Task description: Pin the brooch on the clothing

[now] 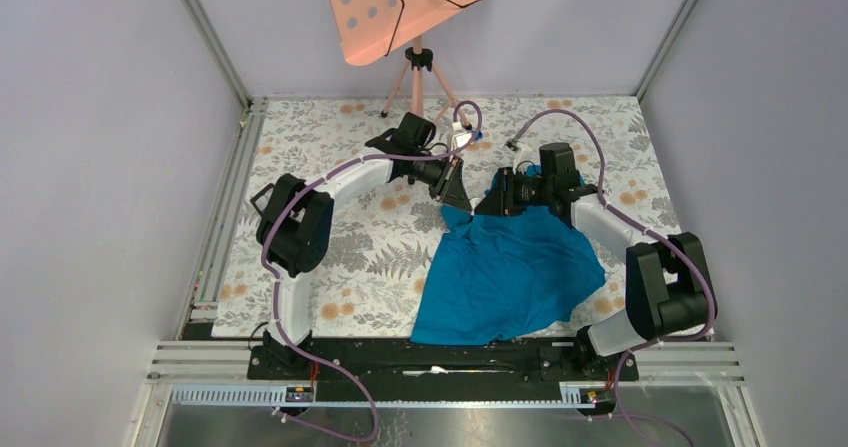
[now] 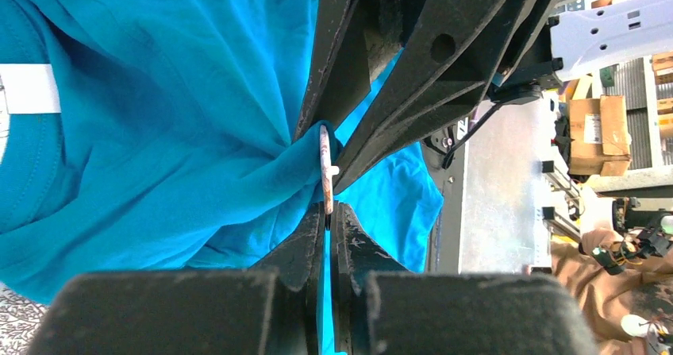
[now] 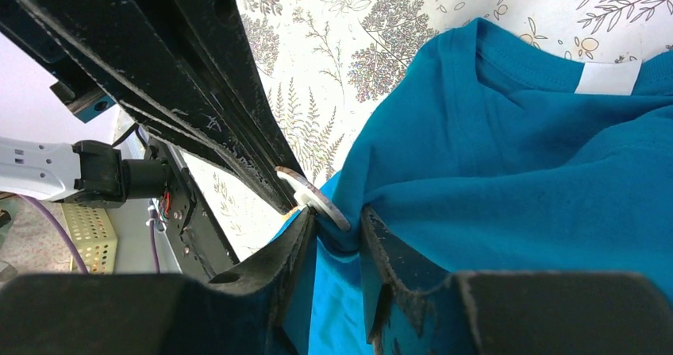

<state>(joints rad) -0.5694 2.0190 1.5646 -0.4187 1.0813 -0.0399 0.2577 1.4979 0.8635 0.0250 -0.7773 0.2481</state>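
Note:
The teal T-shirt [image 1: 510,267] lies bunched at the table's middle right. Both grippers meet at its far left corner. My left gripper [image 1: 458,195] is shut on the brooch [image 2: 324,164], a thin pale disc seen edge-on at its fingertips [image 2: 305,232] and pressed against the gathered fabric [image 2: 159,133]. My right gripper [image 1: 488,205] is closing on a fold of the shirt [image 3: 516,172]. In the right wrist view the brooch [image 3: 313,198] sits right at the right gripper [image 3: 337,224], touching that fold. The brooch's back is hidden.
A tripod with a pink perforated board [image 1: 415,7] stands at the back. A small white and blue item [image 1: 462,139] lies behind the left gripper. The floral table cover [image 1: 340,257] shows to the left. The shirt's white collar label [image 3: 607,77] faces up.

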